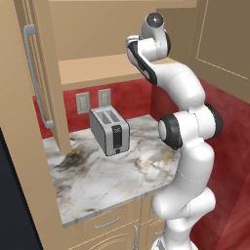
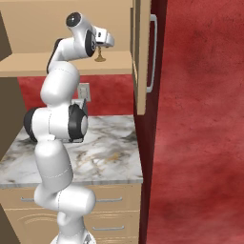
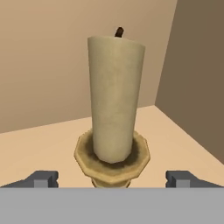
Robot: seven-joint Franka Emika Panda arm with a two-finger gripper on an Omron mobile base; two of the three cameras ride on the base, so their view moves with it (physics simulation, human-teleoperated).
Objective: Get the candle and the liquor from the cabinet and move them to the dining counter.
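Gripper wide open at the candle on the cabinet shelf.

The candle stands upright in its brass holder on the shelf, between the two spread fingertips; they seem not to touch it, though the holder's foot is hidden. Below, a toaster sits on the marble worktop.

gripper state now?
Gripper: open, dark fingertips either side of the slim tan candle on its golden-brass holder, not closed on it.

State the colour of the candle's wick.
Dark brown, nearly black; the candle shows best in the hand view.
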